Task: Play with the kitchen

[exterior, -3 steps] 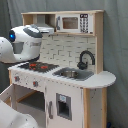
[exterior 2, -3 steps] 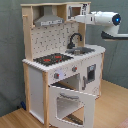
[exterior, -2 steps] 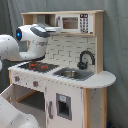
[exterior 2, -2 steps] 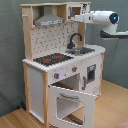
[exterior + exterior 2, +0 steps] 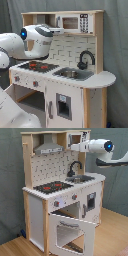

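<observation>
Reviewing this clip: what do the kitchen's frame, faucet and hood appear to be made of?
The kitchen frame looks like light unfinished wood with white-painted panels, matte. The faucet seems black plastic or painted metal, slightly glossy. The hood looks grey, matte, probably painted wood or plastic.

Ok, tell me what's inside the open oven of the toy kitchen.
In the second exterior view the oven door hangs open, showing a dim cavity with nothing clearly inside. The door and its window cover the lower part, so the floor there cannot be seen.
</observation>
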Available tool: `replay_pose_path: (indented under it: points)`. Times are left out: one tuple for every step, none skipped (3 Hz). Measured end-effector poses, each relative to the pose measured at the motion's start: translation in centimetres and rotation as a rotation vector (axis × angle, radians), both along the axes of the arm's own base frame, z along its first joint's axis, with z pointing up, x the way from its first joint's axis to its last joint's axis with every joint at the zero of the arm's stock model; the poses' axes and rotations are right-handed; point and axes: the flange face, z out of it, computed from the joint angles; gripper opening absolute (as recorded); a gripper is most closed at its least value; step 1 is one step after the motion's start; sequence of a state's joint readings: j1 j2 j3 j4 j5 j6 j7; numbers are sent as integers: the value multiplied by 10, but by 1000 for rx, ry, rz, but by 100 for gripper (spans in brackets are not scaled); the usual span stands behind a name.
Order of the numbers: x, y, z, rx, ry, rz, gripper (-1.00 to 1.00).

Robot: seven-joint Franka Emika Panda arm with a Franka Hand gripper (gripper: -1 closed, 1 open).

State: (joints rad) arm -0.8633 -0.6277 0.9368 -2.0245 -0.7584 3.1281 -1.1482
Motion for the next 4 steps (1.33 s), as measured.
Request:
replay_pose_path:
  points:
    - [14, 6, 3, -8, -6, 4, 100]
    - [26, 11, 8, -21, -21, 5, 100]
    - [38, 15, 9, -15, -25, 8, 100]
    - [39, 14, 9, -15, -24, 8, -100]
